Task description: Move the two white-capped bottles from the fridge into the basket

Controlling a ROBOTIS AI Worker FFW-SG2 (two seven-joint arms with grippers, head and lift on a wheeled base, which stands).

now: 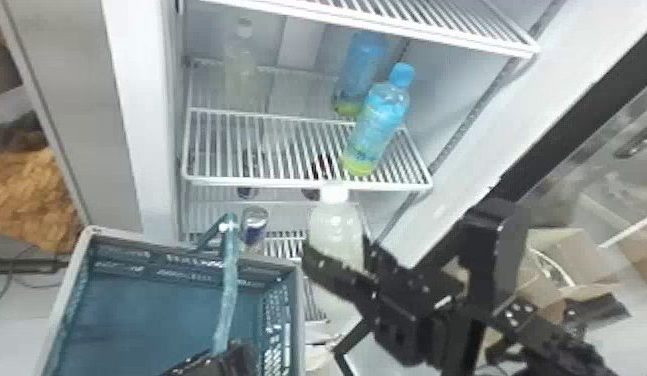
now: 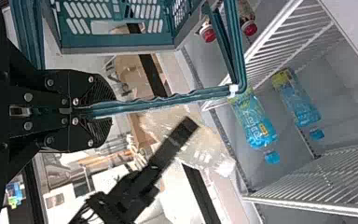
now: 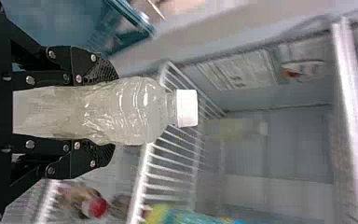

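In the head view, the left gripper [image 1: 227,352] is pinching the basket's [image 1: 300,320] handle [image 1: 229,285] and the right gripper [image 1: 339,250] is clasping a white-capped bottle [image 1: 333,225]; in the left wrist view, that bottle is hanging near the handle; in the right, another [image 3: 235,129] is standing on the fridge shelf [image 3: 143,179].

left tool [image 1: 227,352] clamped on basket handle [image 2: 168,101] | right tool [image 1: 337,255] against white-capped bottle [image 2: 209,148] | blue-capped bottles [image 2: 255,122] in fridge [image 2: 349,84]
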